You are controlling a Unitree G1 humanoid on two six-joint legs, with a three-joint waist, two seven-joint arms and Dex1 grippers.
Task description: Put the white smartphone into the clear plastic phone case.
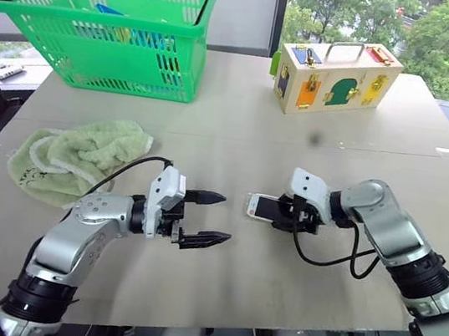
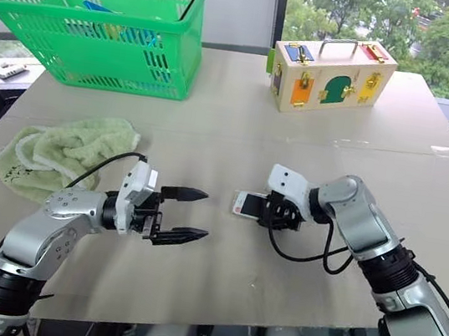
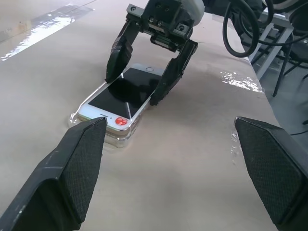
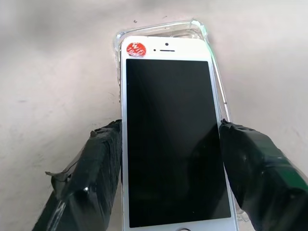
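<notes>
Currently, going from the left, I see my left gripper [image 1: 213, 218] hovering over the table [image 1: 238, 136], fingers spread wide, nothing between them. Right of it, the white smartphone [image 4: 173, 139] lies screen-up on the clear plastic phone case [image 3: 120, 139]. My right gripper [image 3: 134, 86] straddles the phone, fingers at its long edges.

Tan table [image 1: 239, 128] w/ a taped seam across the middle. Far left – green basket [image 1: 110, 28]. Far right – wooden box [image 1: 335, 76] w/ latches and a handle. Left, nearer – crumpled green towel [image 1: 74, 154]. Centre-right – clear case [image 3: 110, 139] lying flat, white phone [image 3: 122, 98] on top of it, screen up.
</notes>
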